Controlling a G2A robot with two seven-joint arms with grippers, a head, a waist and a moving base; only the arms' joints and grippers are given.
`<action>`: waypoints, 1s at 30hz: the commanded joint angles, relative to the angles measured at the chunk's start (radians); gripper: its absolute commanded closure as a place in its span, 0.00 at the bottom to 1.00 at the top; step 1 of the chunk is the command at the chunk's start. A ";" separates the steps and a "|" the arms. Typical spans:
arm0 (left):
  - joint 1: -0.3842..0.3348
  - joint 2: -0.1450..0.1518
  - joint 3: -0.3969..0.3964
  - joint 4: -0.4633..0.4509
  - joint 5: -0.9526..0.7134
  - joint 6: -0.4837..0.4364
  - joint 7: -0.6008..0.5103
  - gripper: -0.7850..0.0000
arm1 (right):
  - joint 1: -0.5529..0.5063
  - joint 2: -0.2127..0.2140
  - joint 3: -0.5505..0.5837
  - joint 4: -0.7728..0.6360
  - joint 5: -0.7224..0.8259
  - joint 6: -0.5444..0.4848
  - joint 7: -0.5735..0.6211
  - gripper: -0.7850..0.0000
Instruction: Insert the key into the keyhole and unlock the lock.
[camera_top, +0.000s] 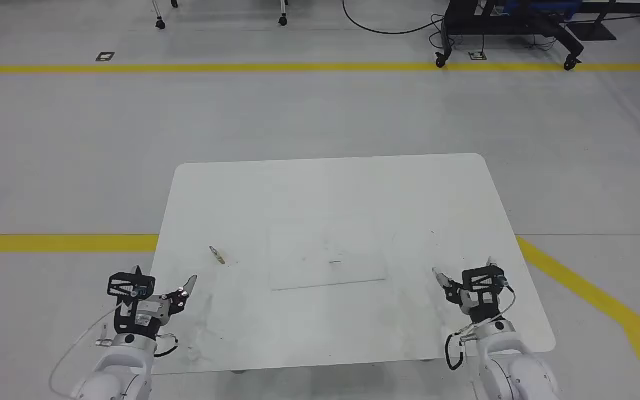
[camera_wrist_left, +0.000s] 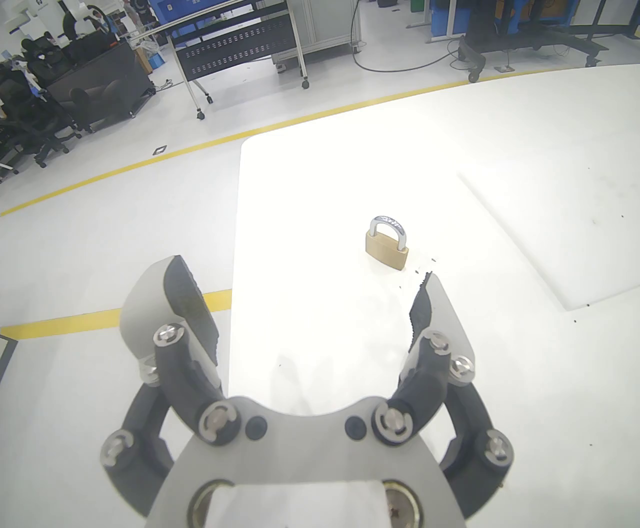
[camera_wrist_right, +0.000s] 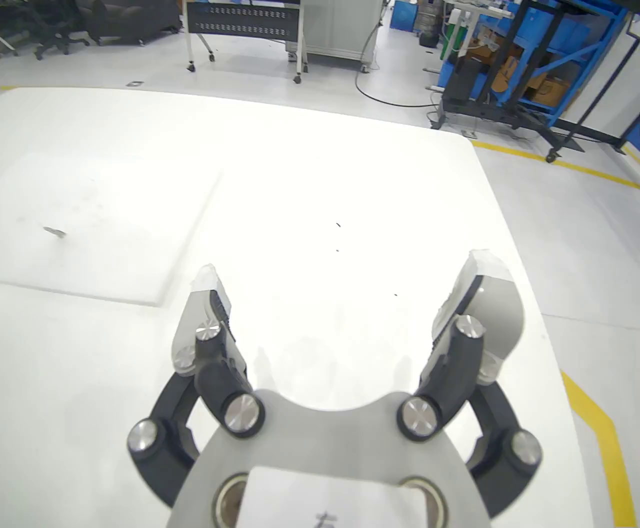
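The left gripper (camera_wrist_left: 305, 290) and right gripper (camera_wrist_right: 345, 280), both released, hang over the table's (camera_top: 330, 200) near corners. The lock (camera_wrist_left: 387, 245) lies near the left edge, well apart from the key (camera_wrist_right: 54, 231), which lies mid-table.

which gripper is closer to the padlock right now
Left. The left gripper is at the table's near left edge, the padlock just ahead of it; the right gripper is at the near right edge, far across the table.
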 joint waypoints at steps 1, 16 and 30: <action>0.000 0.000 0.000 0.000 0.000 0.000 0.000 0.00 | 0.020 0.000 -0.018 -0.021 -0.011 -0.040 0.021 0.00; 0.000 0.000 0.000 0.000 0.000 0.000 0.000 0.00 | 0.328 0.006 -0.311 0.018 -0.200 -0.579 0.231 0.00; 0.000 0.000 0.000 0.000 0.000 0.000 0.000 0.00 | 0.564 -0.034 -0.483 0.237 -0.135 -0.513 0.447 0.15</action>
